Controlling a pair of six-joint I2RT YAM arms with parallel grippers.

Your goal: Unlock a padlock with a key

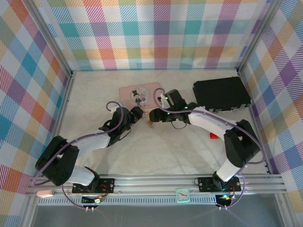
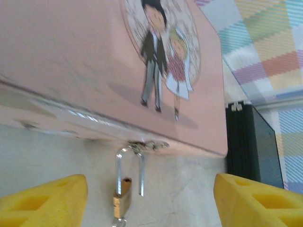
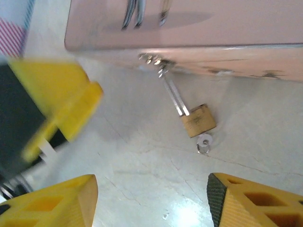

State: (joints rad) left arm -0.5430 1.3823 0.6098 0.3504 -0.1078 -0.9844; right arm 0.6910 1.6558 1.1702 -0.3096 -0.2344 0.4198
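Note:
The small brass padlock hangs by its silver shackle from the hasp of the pink tin. One shackle leg stands free of the body, and the silver key is in the keyhole. In the right wrist view the padlock lies on the table just below the tin. My left gripper is open, with a yellow finger on each side of the lock and not touching it. My right gripper is open too, a short way in front of the lock. From above, both grippers meet at the padlock.
A black box stands at the back right, close to the tin. A small red object lies by the right arm. The left gripper's yellow finger shows blurred in the right wrist view. Checked walls enclose the table.

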